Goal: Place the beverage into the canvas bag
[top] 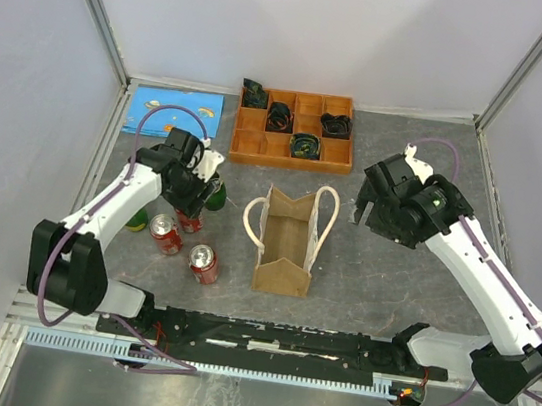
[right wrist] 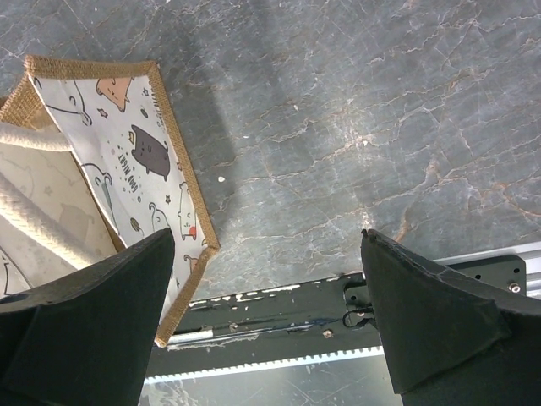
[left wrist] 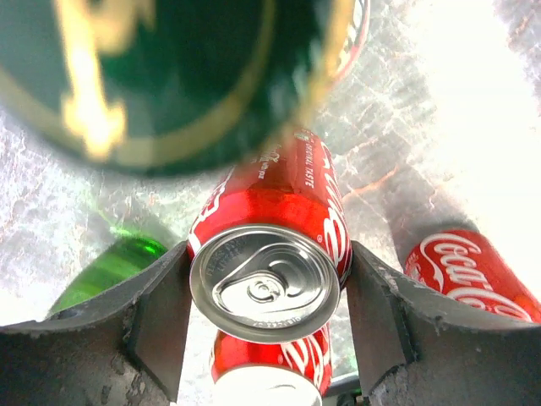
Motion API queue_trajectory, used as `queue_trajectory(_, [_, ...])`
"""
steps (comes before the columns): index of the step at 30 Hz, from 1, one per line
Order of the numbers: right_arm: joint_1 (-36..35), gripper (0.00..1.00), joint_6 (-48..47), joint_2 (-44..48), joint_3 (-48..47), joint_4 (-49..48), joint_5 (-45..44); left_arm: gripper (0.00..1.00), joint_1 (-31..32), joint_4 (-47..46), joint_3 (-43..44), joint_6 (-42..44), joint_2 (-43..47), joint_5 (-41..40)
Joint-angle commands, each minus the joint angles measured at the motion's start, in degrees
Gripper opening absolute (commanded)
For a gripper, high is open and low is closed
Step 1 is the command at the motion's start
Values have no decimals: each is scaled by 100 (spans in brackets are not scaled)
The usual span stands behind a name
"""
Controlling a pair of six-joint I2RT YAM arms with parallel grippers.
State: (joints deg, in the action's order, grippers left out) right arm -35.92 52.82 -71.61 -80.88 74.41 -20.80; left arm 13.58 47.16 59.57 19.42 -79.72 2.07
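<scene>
left gripper [left wrist: 269,252] gripping red can [left wrist: 265,283] | right gripper [right wrist: 267,233] hanging open, 3 o'clock of bag [top: 282,275] | risk: rising can likely bumping green bottle [left wrist: 169,76] crowding at 12 o'clock

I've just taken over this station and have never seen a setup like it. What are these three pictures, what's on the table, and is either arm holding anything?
Two robot arms are bolted at the table's near edge, and each ends in a two-finger gripper. The top picture looks down from above and behind them. The other two come from cameras on the wrists. On the table are the upright canvas bag, an orange tray, a blue card, one loose red can, another and a dark green container. The left gripper is closed on a red cola can; I cannot tell whether the can is lifted. The right gripper is open and empty, near the bag.
</scene>
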Motion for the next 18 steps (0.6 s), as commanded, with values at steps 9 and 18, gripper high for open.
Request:
queue_trajectory(9, [12, 99, 84, 197, 161, -114, -65, 3, -11, 726, 1891, -124, 974, 287])
queue_trajectory(18, [15, 99, 19, 114, 81, -212, -56, 3, 301, 1754, 4940, 56, 151, 1584])
